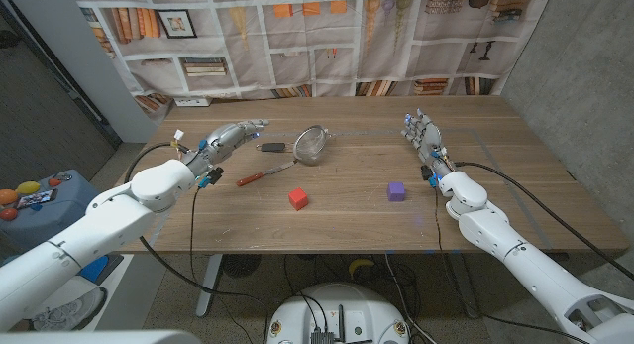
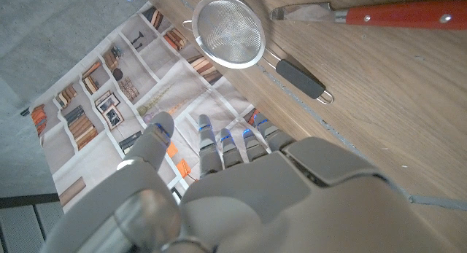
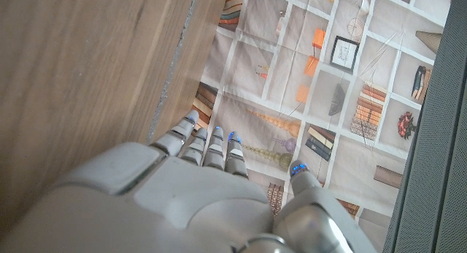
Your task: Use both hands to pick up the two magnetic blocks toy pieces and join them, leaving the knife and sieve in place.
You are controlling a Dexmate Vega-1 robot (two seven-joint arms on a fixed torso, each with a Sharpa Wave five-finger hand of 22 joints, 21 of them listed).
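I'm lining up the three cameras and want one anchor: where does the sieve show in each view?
Head view: the sieve lies on the table's far middle, just right of the left hand.
Left wrist view: its mesh bowl sits beyond the hand's fingertips, beside the red-handled knife.
Right wrist view: not in it.
Shared landmark: the bookshelf backdrop hangs behind the table in all three.

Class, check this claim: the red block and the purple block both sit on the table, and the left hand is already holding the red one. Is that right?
Not quite. In the head view the left hand holds nothing; the red block lies untouched on the table, apart from the purple block. Both blocks do sit on the table.
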